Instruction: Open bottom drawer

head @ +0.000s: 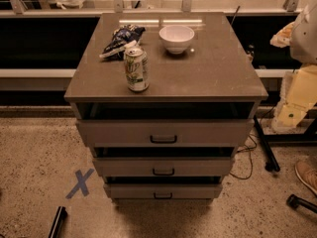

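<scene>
The grey-beige cabinet (218,73) stands in the middle of the camera view with three drawers stacked in its front. The bottom drawer (133,191) is the lowest and narrowest-looking one, just above the floor, with a small black rectangular pull (163,196) at its centre. Its front sits about in line with the drawers above and shows no pulled-out box. The middle drawer (124,166) and top drawer (114,133) are above it. My gripper shows at the right edge of this view.
On the cabinet top stand a green-white can (136,69), a white bowl (176,37) and a crumpled chip bag (119,40). My white and pale-yellow gripper is at the right edge, with black legs, cables and a shoe (307,175) below. A blue tape X (80,183) marks the floor on the left.
</scene>
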